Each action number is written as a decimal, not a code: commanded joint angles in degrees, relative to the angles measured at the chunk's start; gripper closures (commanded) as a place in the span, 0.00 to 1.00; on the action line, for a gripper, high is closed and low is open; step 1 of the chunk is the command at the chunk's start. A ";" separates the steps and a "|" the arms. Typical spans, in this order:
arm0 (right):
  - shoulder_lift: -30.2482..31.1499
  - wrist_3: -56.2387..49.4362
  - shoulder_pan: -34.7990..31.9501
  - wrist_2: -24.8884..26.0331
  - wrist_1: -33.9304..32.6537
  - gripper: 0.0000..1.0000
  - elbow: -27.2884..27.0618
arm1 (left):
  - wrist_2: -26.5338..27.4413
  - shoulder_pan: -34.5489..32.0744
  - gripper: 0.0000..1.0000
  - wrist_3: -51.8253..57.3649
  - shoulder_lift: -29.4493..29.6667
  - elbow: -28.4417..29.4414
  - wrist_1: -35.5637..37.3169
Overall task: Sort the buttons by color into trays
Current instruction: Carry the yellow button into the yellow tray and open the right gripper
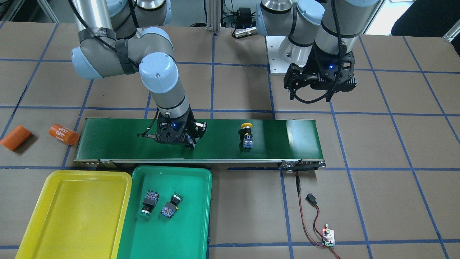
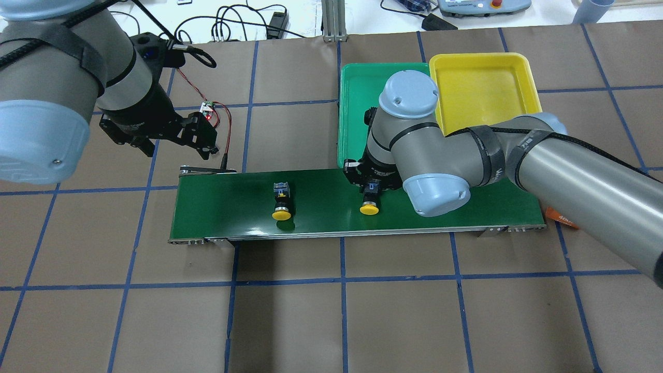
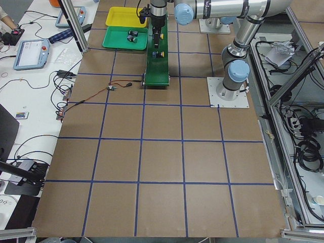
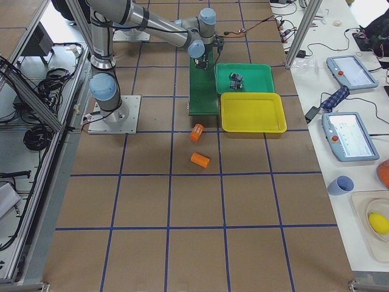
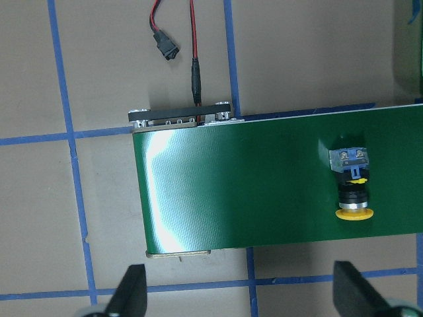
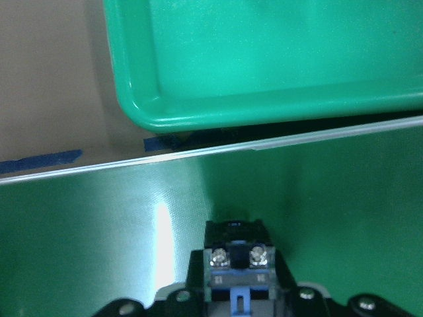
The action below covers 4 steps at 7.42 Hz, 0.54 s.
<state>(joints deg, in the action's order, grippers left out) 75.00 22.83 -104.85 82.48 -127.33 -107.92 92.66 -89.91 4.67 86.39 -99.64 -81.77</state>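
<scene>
My right gripper [image 2: 370, 192] is low over the belt, shut on a yellow-capped button [image 2: 369, 209]. The button's blue and black body shows between the fingers in the right wrist view [image 6: 238, 261]. A second yellow button [image 1: 246, 135] lies free on the belt, and also shows in the left wrist view [image 5: 352, 185]. Two green buttons [image 1: 149, 201] [image 1: 170, 208] lie in the green tray [image 1: 172, 237]. The yellow tray [image 1: 72, 216] beside it holds nothing. My left gripper [image 5: 241, 294] is open and empty, high above the belt's end.
The dark-green conveyor belt [image 1: 118, 140] runs across the middle, next to the trays. Two orange cylinders [image 1: 16, 137] [image 1: 64, 134] lie off its end on my right. A red-black cable and a small circuit board [image 1: 327, 237] lie off the other end.
</scene>
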 commanded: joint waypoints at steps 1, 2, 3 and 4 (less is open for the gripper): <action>3.82 -2.33 0.95 3.97 -0.19 1.00 1.22 | -0.03 0.00 0.00 -0.02 0.01 0.06 0.03; 3.84 -8.35 3.05 6.62 -0.89 1.00 2.01 | -0.03 0.00 0.00 0.07 0.01 0.06 0.03; 2.88 -15.55 8.20 6.82 -1.16 1.00 3.23 | -0.03 0.00 0.00 -0.02 0.01 0.06 0.03; 1.56 -23.71 14.61 6.56 -1.08 1.00 4.55 | -0.03 0.00 0.00 0.07 0.01 0.06 0.03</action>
<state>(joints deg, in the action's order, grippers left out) 77.76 8.50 -97.09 88.65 -128.28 -104.90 92.64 -89.91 4.70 86.39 -99.58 -81.74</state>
